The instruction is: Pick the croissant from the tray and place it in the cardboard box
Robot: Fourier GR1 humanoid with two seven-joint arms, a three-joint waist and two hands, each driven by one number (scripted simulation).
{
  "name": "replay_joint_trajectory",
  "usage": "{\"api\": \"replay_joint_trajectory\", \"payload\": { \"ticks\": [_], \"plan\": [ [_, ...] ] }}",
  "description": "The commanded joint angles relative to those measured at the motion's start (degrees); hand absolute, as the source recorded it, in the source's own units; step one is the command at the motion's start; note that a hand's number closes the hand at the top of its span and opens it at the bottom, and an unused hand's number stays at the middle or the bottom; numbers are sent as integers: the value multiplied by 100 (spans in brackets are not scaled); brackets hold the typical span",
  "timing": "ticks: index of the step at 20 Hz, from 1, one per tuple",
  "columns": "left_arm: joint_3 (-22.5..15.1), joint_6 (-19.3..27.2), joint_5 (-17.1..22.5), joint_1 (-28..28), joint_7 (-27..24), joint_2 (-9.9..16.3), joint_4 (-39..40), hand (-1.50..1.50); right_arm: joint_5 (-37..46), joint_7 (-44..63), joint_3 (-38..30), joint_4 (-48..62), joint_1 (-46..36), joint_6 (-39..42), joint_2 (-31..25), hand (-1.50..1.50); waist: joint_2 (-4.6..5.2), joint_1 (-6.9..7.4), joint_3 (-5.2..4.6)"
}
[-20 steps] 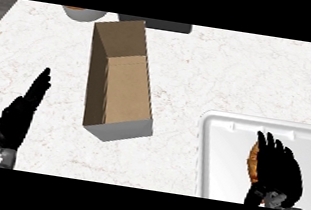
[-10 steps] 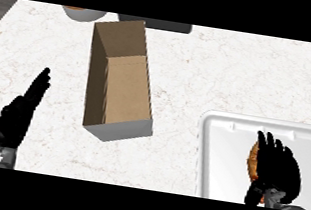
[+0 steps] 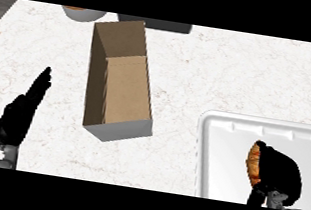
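Note:
The croissant (image 3: pixel 253 163), orange-brown, lies on the white tray (image 3: pixel 224 153) at the lower right. My right hand (image 3: pixel 280 172) covers most of it, fingers curled over its top and right side; only its left edge shows. The long open cardboard box (image 3: pixel 120 89) stands left of the tray, running from near the counter's back toward the front. My left hand (image 3: pixel 19 112) rests open at the lower left, fingers straight, apart from the box.
A bowl (image 3: pixel 81 12) with an orange inside and a dark object (image 3: pixel 156 23) sit at the counter's far edge behind the box. White marble counter (image 3: pixel 215 75) stretches between box and tray.
My right hand's fingers have curled down over the croissant, where a second ago they lay spread above it. The left hand and the box have not moved.

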Motion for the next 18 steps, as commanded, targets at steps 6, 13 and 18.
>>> {"api": "replay_joint_trajectory", "payload": {
  "ticks": [6, 13, 18],
  "plan": [
    [-69, 2, -196, 226, 313, -61, -665, 0, 1010, -594, 384, 396, 120, -1236, -386, 150, 12, 27, 29],
    [135, -38, -116, 42, 139, -29, -211, 0, 1152, 1249, 1254, -775, 721, -1620, 1494, 150, -6, -50, 28],
    [76, -146, -94, 81, 472, -58, -529, 0, 1833, 1744, 2007, -1283, 989, -1805, 1529, 150, 3, -2, 27]
  ]
}}
